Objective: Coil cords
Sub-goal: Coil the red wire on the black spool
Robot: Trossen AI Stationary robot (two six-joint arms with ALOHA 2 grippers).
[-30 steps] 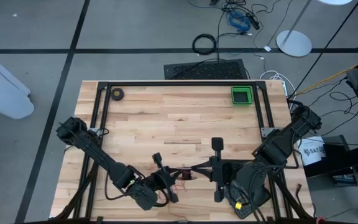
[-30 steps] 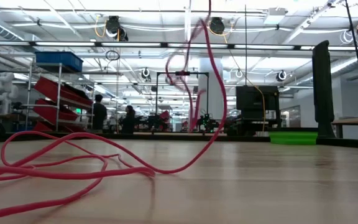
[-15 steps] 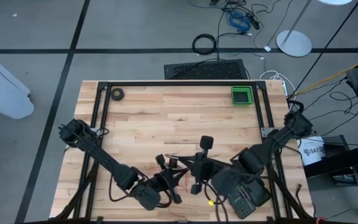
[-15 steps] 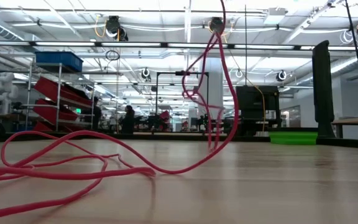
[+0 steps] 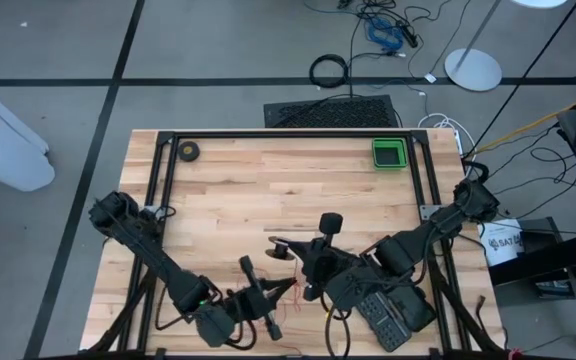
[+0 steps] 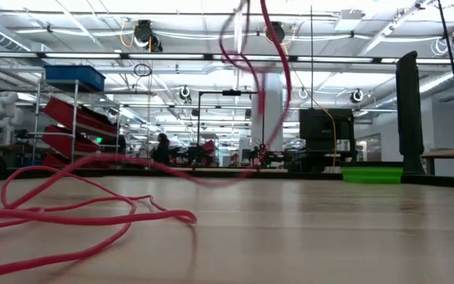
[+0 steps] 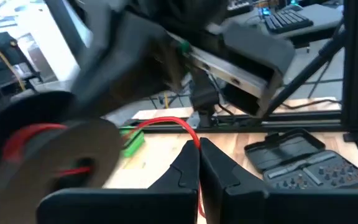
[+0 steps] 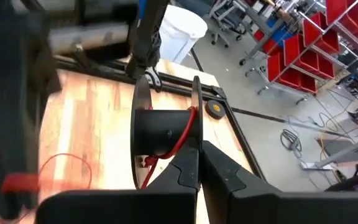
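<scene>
The cords are one thin red wire on a small black spool (image 8: 161, 132) with two round flanges. Loose red loops (image 6: 77, 214) lie on the table's near left part, and a strand (image 6: 268, 55) rises from them out of the low view's top. My right gripper (image 8: 197, 157) is shut on the spool above the table's near middle (image 5: 282, 248). My left gripper (image 7: 199, 155), just nearer and to the left (image 5: 278, 291), is shut on the red wire (image 7: 166, 122) a short way from the spool. My left gripper pinches the red wire (image 7: 195, 142) between its two fingertips, the fingers about level. The wire arcs from the fingers toward the spool, slack, and runs back between the fingers. My right gripper pinches the rim of one spool flange (image 8: 196, 127) between its fingers, slanting down. The spool is lifted clear of the table, its axle across the fingers.
A green tray (image 5: 389, 153) stands at the far right and a small dark tape roll (image 5: 188, 151) at the far left. An open dark tool case (image 5: 393, 318) lies by the right arm at the near edge. Black frame rails (image 5: 278, 133) run round the table.
My right gripper has carried the spool toward the table's left and down, tipping downward. My left gripper has drawn a little toward the near left. The wire's middle stretch has been lifted off the table and swings; the loops at the left have stayed put.
</scene>
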